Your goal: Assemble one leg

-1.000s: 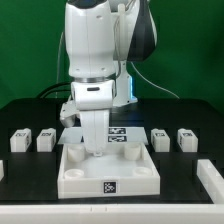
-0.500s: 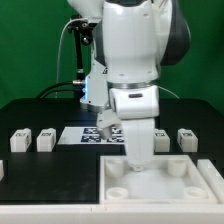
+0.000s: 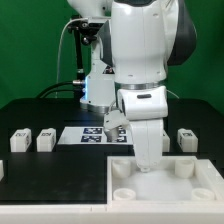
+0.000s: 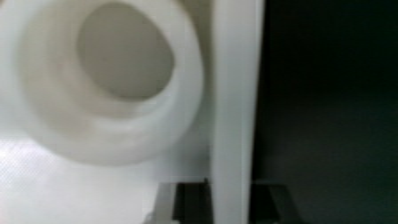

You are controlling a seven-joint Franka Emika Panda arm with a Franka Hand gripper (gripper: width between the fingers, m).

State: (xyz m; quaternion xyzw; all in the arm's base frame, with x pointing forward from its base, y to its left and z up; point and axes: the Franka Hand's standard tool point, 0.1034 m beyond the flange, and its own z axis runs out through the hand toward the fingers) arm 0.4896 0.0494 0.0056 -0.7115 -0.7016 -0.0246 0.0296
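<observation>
Black table (image 3: 40, 175) open to you at exterior view's left, gripper (image 3: 148, 167) down at far edge of tray (image 3: 170, 192), finger gap narrow.

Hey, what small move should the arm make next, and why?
Probably open the gripper to let go of the white tray. In the wrist view its fingers flank the tray's wall beside a corner socket. A leg lies loose on the table at the exterior view's right, so no leg is in hand yet.
</observation>
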